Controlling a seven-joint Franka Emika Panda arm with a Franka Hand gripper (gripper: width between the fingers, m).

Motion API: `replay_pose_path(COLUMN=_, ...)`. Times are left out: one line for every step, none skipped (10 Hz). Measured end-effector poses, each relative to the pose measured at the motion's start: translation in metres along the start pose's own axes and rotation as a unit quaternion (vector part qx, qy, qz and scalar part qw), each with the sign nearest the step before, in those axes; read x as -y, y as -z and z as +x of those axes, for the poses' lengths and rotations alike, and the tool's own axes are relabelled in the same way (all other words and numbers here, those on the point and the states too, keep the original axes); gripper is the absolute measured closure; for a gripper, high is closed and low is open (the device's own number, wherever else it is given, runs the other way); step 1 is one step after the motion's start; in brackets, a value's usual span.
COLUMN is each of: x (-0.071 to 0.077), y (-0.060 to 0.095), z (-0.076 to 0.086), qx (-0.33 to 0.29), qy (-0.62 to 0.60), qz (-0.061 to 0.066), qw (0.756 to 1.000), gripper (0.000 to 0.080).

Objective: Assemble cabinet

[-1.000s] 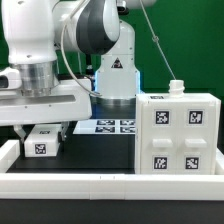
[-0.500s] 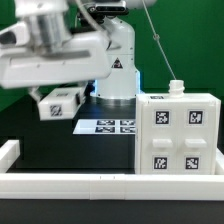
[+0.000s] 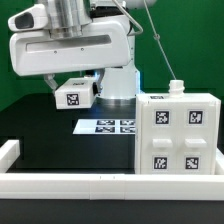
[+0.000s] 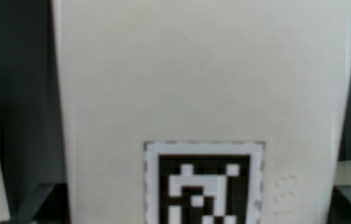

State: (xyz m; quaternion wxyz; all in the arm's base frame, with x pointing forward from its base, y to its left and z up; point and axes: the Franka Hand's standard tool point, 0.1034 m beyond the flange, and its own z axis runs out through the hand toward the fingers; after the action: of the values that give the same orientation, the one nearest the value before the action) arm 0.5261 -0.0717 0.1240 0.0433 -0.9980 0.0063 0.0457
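Observation:
The cabinet [image 3: 180, 135] is a white boxy unit with several tags on its front, standing at the exterior view's right. A small white block [image 3: 73, 95] with a black-and-white tag hangs in the air at the left, well above the black table. My gripper [image 3: 73, 88] is shut on this block from above. In the wrist view the block [image 4: 190, 90] fills almost the whole picture, its tag [image 4: 202, 185] facing the camera, and my gripper [image 4: 193, 208] shows only as dark fingers at both sides of it.
The marker board [image 3: 108, 126] lies flat on the table behind the middle. A low white wall [image 3: 60, 185] runs along the front and left edge. A small white knob [image 3: 177, 88] sticks up on the cabinet's top. The arm's base [image 3: 118, 75] stands at the back.
My gripper has lifted the white block off the table at the left and carried it up and to the right. The cabinet has not moved.

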Motion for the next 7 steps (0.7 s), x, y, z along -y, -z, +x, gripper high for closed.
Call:
replay_pose_path(x=0.015, y=0.018, z=0.009, qx=-0.001, qy=0.001, qz=-0.005, qw=1.000, gripper=0.0243)
replay_pose_path(x=0.039, y=0.042, z=0.028, qx=-0.014, qy=0.013, qz=-0.009, qw=1.000, gripper=0.0243)
replay_pose_path(x=0.055, y=0.055, z=0.039, qx=-0.020, qy=0.014, qz=-0.008, qw=1.000, gripper=0.0243)
replay_pose_path(x=0.071, y=0.069, z=0.047, qx=-0.020, qy=0.011, qz=-0.006, qw=1.000, gripper=0.0243)
replay_pose_path(x=0.081, y=0.082, z=0.055, qx=-0.024, qy=0.010, qz=-0.004, qw=1.000, gripper=0.0243)
replay_pose_path(x=0.079, y=0.081, z=0.056, qx=-0.026, qy=0.013, qz=-0.005, qw=1.000, gripper=0.0243)
replay_pose_path(x=0.079, y=0.079, z=0.055, qx=-0.025, qy=0.012, qz=-0.005, qw=1.000, gripper=0.0243)
